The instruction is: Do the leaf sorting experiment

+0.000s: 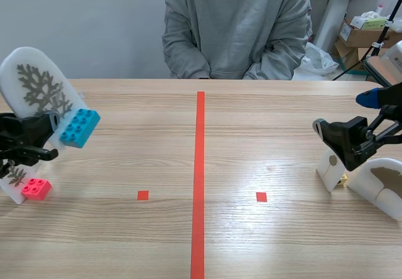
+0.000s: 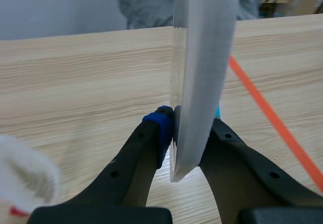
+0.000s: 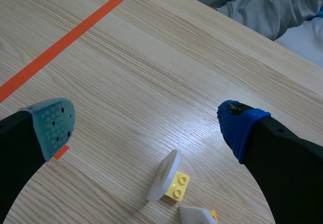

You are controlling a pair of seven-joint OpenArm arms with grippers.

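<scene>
My left gripper (image 1: 39, 136) is shut on a white oval plaque (image 1: 36, 85) with a grey leaf print and a blue brick (image 1: 79, 127) as its base, held tilted above the table's left edge. In the left wrist view the plaque (image 2: 202, 67) shows edge-on, pinched between the pads (image 2: 160, 127). Beneath it stands a smaller leaf plaque (image 1: 15, 180) on a pink brick (image 1: 36, 188). My right gripper (image 1: 347, 113) hangs open at the right. Under it a white plaque (image 3: 164, 176) stands on a yellow brick (image 3: 176, 186), beside another white plaque (image 1: 384, 186).
A person in a grey sweatshirt (image 1: 239, 27) sits across the table with arms at its far edge. A red tape line (image 1: 199, 178) runs down the middle, with small red squares on either side. Cardboard boxes (image 1: 364, 32) stand beyond the table at the back right.
</scene>
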